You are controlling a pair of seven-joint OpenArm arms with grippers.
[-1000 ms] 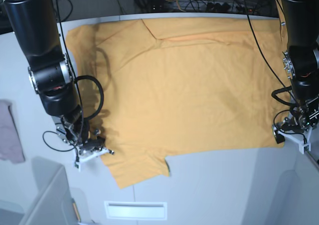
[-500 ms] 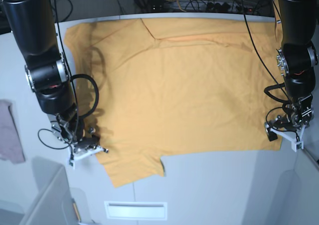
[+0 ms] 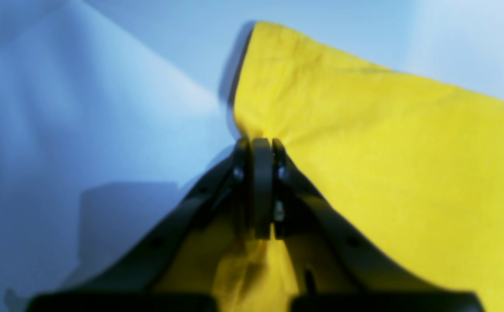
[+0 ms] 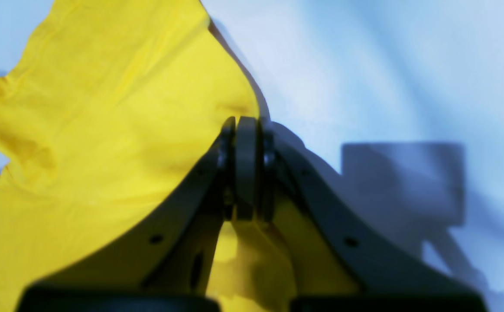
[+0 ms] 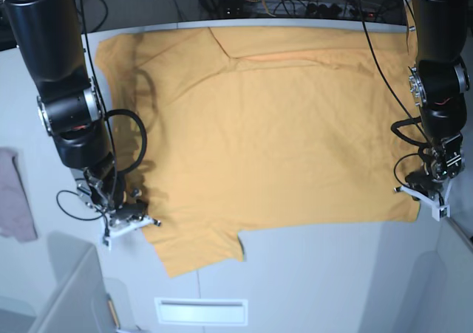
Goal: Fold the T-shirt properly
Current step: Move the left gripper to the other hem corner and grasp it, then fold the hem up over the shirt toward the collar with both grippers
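You have the T-shirt [image 5: 266, 126] spread flat across the table [image 5: 332, 274], its collar edge at the base view's left, the hem at the right and a side edge running along the near side. One sleeve lies on the near side toward the base view's left, its corner pointing at you; the other sleeve lies at the far left corner.

Your left gripper [image 3: 258, 143] has its jaws pressed together on the shirt's edge: yellow cloth bunches at the tips and more of it sits between the finger bases. In the base view that gripper [image 5: 427, 194] is at the shirt's near corner on the picture's right.

Your right gripper [image 4: 244, 123] is likewise clamped tight on the fabric edge, with cloth gathered below the tips. In the base view it [image 5: 131, 216] sits at the shirt's collar end, just beside the near sleeve. Both wrist views are blurred, so how much cloth each bite takes is hard to judge.

A pinkish cloth [image 5: 15, 196] lies at the table's left edge, well apart from the shirt.
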